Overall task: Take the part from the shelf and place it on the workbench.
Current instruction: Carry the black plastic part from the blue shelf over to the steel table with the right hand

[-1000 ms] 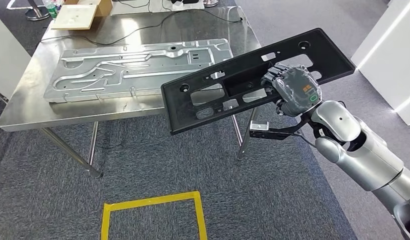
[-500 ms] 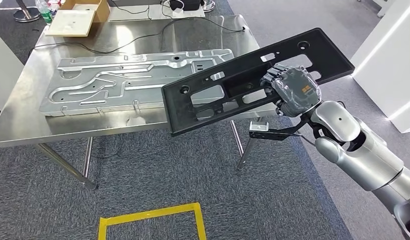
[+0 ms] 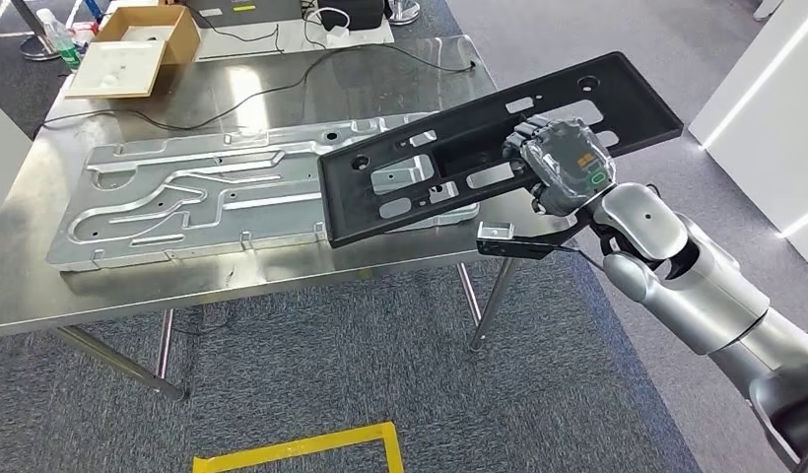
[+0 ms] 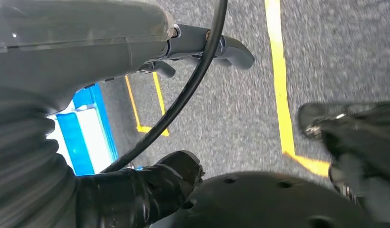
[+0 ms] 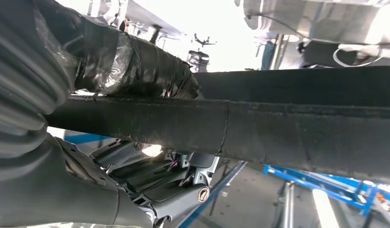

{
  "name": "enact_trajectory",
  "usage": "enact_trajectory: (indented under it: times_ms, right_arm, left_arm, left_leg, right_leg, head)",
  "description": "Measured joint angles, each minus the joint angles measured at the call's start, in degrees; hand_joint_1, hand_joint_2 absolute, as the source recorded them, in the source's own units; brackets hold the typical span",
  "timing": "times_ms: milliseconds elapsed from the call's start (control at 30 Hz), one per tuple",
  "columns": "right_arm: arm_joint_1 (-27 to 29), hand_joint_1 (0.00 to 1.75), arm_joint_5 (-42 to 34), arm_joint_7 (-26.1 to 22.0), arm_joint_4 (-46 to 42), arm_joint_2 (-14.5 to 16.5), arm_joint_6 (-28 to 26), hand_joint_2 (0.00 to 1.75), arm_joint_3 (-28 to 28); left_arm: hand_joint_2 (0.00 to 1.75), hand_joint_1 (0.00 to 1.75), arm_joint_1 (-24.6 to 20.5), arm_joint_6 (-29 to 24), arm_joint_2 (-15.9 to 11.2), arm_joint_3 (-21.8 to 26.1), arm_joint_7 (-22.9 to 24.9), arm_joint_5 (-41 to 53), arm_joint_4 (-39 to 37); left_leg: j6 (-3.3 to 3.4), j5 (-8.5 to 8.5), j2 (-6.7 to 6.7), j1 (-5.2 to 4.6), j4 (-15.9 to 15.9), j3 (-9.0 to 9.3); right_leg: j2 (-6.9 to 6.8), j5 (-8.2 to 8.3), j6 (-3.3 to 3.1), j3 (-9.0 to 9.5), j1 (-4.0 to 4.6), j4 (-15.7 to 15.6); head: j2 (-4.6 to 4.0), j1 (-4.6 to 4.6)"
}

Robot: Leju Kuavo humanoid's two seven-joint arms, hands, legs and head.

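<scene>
The part [image 3: 469,163] is a long black plastic panel with several cut-outs. My right hand [image 3: 563,168] grips it right of its middle, at its near long edge, and holds it tilted in the air. Its left end hangs over the right end of the steel workbench [image 3: 134,286], above a large pressed metal sheet [image 3: 233,197]. In the right wrist view the part's edge [image 5: 278,128] runs across, with taped fingers [image 5: 136,66] wrapped over it. My left hand [image 4: 88,42] hangs above the carpet with nothing in it, its fingers apart.
An open cardboard box [image 3: 134,49] and a black cable [image 3: 282,84] lie at the back of the workbench. Yellow tape [image 3: 292,448] marks the carpet in front of it. A white cabinet [image 3: 765,89] stands to the right.
The whole view has shifted: the workbench now sits nearer and lower in the picture. The black part, still in my right hand, now reaches further over the bench's right end.
</scene>
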State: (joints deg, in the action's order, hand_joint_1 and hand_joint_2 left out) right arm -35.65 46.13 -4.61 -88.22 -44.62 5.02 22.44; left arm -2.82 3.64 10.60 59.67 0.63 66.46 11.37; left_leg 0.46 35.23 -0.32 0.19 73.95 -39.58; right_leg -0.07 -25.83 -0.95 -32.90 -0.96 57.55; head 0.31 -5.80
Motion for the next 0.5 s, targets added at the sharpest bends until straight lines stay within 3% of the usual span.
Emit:
enact_trajectory:
  times_ms: [33,100,167,267,333,433,467,500]
  right_arm:
    - [-0.2,1.75,0.05,0.0,0.49,0.34,0.01,1.75,0.38]
    - [-0.83,1.75,0.15,0.05,1.64,1.15,-0.06,1.75,1.09]
    - [-1.75,1.75,0.31,0.18,3.07,2.18,-0.19,1.75,1.7]
    - [-2.81,1.75,0.62,0.32,4.87,3.24,-0.5,1.75,2.49]
    - [-3.32,1.75,0.82,0.39,5.77,3.62,-0.73,1.75,2.79]
    - [-3.91,1.75,1.0,0.47,6.82,4.1,-0.99,1.75,3.18]
    - [-3.94,1.75,1.03,0.48,7.11,4.26,-1.02,1.75,3.35]
    - [-3.92,1.75,1.04,0.47,7.37,4.42,-1.03,1.75,3.49]
  left_arm:
    - [1.75,0.0,0.05,0.01,-0.02,0.0,0.02,0.08,0.0]
    - [1.75,0.0,0.25,0.01,-0.05,0.0,0.05,0.36,0.0]
    - [1.75,0.0,0.28,0.02,-0.11,-0.01,0.07,0.63,0.0]
    - [1.75,0.0,0.04,0.08,-0.15,-0.02,0.07,0.77,0.0]
    - [1.75,0.0,0.06,0.08,-0.19,-0.02,0.07,0.82,0.0]
    - [1.75,0.0,-0.02,0.07,-0.31,-0.02,0.07,0.86,0.0]
    - [1.75,0.0,-0.05,0.08,-0.33,-0.02,0.07,0.86,0.0]
    - [1.75,0.0,-0.05,0.09,-0.33,-0.02,0.07,0.86,0.0]
  left_leg:
    - [-0.01,-1.34,0.0,0.01,-2.03,0.02]
    - [0.21,-7.16,0.01,0.02,-9.4,1.7]
    - [0.82,-10.39,0.03,-0.11,-14.56,3.05]
    - [2.01,-10.86,-0.07,-0.1,-15.76,4.06]
    - [2.71,-10.93,-0.13,0.03,-16.08,5.07]
    - [3.19,-10.2,-0.26,-0.02,-16.18,5.79]
    - [3.22,-9.84,-0.31,-0.08,-16.14,6.06]
    - [3.22,-9.43,-0.36,-0.16,-16.07,6.45]
  right_leg:
    - [0.01,-0.54,0.07,0.74,0.01,0.0]
    - [0.04,-1.65,0.39,2.06,0.05,0.03]
    - [0.25,-2.61,1.06,2.78,0.25,0.09]
    - [0.4,-2.89,2.18,3.26,0.4,0.8]
    - [0.25,-3.36,2.68,2.23,0.2,3.55]
    - [0.11,-7.08,3.37,-3.8,0.06,13.2]
    - [0.1,-8.1,3.39,-5.78,0.07,15.53]
    - [0.1,-8.06,3.28,-6.94,0.1,16.14]
  head:
    - [0.0,0.0]
    - [-0.01,0.0]
    - [-0.02,-0.02]
    - [-0.01,-0.03]
    - [-0.01,-0.04]
    - [0.0,-0.04]
    - [0.0,-0.04]
    - [-0.01,-0.04]
